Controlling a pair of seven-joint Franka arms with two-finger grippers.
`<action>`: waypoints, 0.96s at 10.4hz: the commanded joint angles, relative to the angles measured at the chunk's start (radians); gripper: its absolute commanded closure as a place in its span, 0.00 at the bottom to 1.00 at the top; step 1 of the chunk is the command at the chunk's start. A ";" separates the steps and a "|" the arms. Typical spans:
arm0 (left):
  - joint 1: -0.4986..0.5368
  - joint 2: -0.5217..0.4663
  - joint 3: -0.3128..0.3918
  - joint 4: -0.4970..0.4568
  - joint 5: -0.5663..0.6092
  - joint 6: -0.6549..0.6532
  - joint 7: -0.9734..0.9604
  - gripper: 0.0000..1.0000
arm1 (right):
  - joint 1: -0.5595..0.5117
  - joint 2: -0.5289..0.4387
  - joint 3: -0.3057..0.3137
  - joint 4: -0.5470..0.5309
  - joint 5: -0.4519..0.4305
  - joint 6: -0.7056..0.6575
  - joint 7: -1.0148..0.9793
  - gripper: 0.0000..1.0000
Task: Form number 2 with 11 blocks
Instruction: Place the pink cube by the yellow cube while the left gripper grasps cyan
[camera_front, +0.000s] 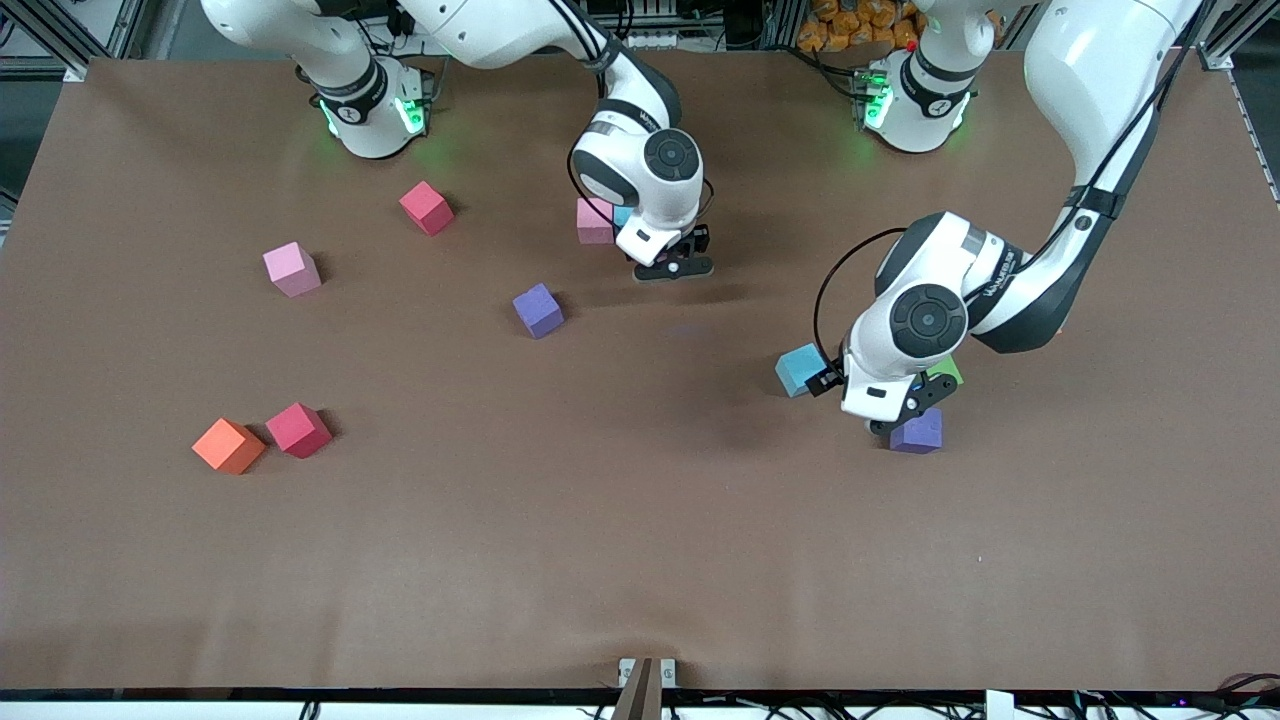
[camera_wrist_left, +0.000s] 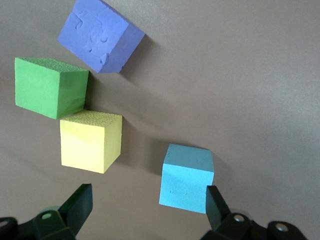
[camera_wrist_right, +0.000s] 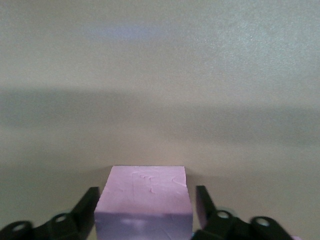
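My right gripper (camera_front: 673, 266) is low over the middle of the table, open, its fingers (camera_wrist_right: 89, 206) standing a small gap off each side of a pale pink block (camera_wrist_right: 144, 200). My right hand hides that block in the front view. Close by, a pink block (camera_front: 593, 221) and a light blue block (camera_front: 623, 213) sit together, partly covered by the hand. My left gripper (camera_front: 903, 420) is open over a cluster of purple (camera_wrist_left: 100, 34), green (camera_wrist_left: 49, 88), yellow (camera_wrist_left: 90, 141) and light blue (camera_wrist_left: 186, 178) blocks. The light blue one lies next to one finger. No number 2 shape shows.
Loose blocks lie toward the right arm's end: a red one (camera_front: 427, 207), a pink one (camera_front: 291, 268), a purple one (camera_front: 538, 309), and an orange (camera_front: 228, 445) and red (camera_front: 298, 429) pair nearer the front camera. The brown table (camera_front: 640, 560) has bare room along its front edge.
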 joint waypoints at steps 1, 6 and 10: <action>-0.007 0.022 0.001 0.035 0.017 -0.023 0.032 0.00 | 0.005 -0.027 -0.006 -0.027 0.003 0.008 0.017 0.00; -0.048 0.048 0.002 0.045 0.018 -0.012 0.009 0.00 | -0.007 -0.115 -0.006 -0.027 0.003 -0.078 0.015 0.00; -0.061 0.048 0.001 0.039 0.017 -0.009 -0.006 0.00 | -0.084 -0.148 -0.009 -0.007 0.003 -0.089 -0.018 0.00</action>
